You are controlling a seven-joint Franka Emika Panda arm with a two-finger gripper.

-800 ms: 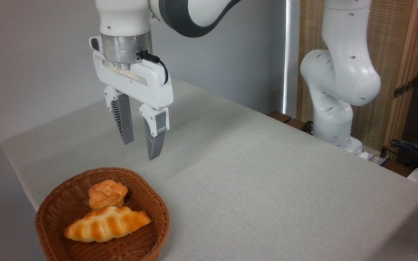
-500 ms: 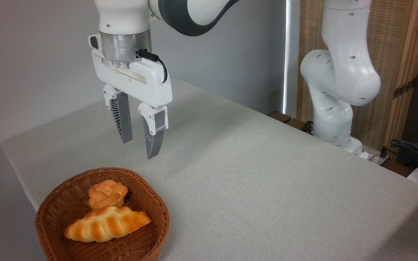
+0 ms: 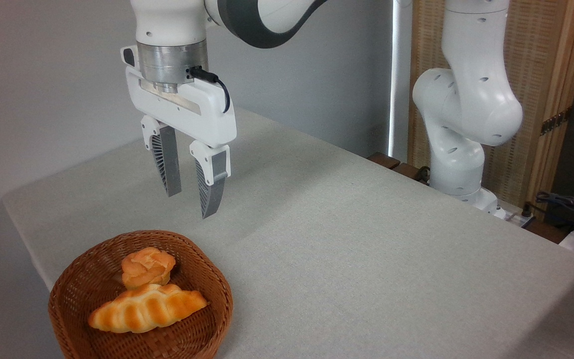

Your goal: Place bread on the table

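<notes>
- Table: grey-beige cloth, runs from the near left corner back and to the right. Left edge and far edge both in view; the cloth right of the basket is wide and bare to the picture's right side.
- Robot arm: white, base standing past the table's far right edge, upper links arching over to the left.
- Basket: round, brown wicker, at the table's near left corner, close to the left edge; its lower rim is cut off by the picture's bottom.
- Gripper: hangs pointing down, above the table and behind the basket, clear of the rim. Fingers spread with a gap between them, nothing held.
- Bread: lies in the basket, front part. Long axis near level, left tip low near the wicker wall, right tip slightly higher, pointing toward the right rim.
- Bun: small, orange, rose-shaped, just behind the bread and touching it.
</notes>
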